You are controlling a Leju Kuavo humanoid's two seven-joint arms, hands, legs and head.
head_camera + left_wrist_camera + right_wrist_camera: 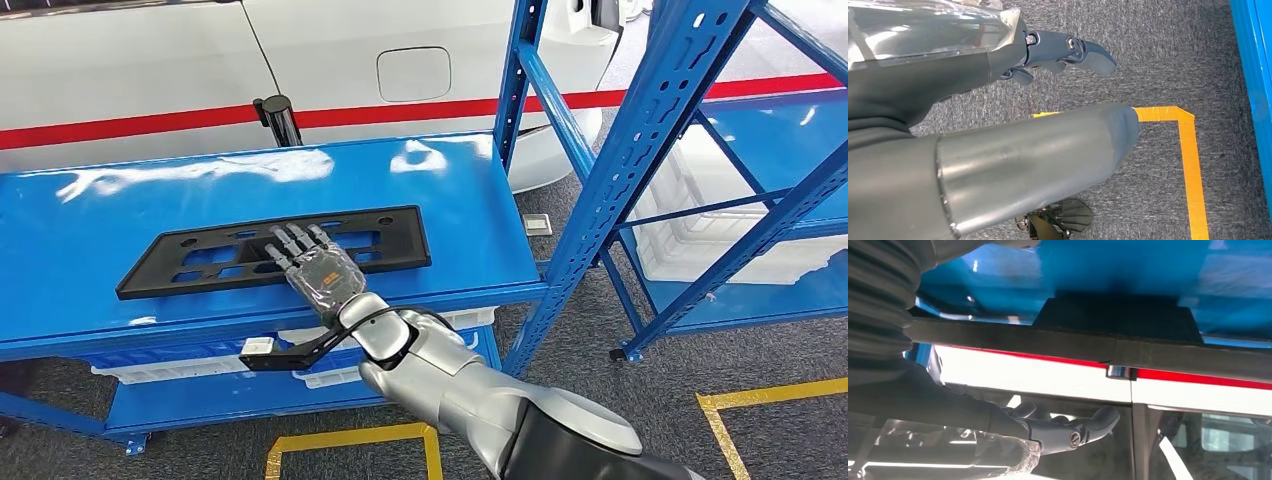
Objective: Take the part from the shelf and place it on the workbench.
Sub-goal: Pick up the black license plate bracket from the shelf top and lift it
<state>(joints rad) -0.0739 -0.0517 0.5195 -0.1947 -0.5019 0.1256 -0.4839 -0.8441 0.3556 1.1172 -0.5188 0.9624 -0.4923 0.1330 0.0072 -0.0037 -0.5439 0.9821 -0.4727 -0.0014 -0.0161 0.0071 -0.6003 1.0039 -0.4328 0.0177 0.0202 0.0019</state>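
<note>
The part (pixel 405 245) is a long flat black plate with several cut-outs, lying flat on the glossy blue workbench (pixel 100 220). My right hand (pixel 318 268) is stretched over the plate's middle with its fingers straight and spread, holding nothing. In the right wrist view the part (pixel 1118 320) shows edge-on as a dark bar, and a gap separates it from my right hand (pixel 1058 432). My left hand (pixel 998 65) hangs over grey carpet, its fingers (pixel 1093 52) loosely extended and empty.
A blue shelf rack (pixel 640 150) stands to the right, with white bins (pixel 700 220) on its lower level. A white vehicle with a red stripe (pixel 150 60) is behind the workbench. White crates (pixel 170 365) sit under the bench. Yellow tape (pixel 350 440) marks the floor.
</note>
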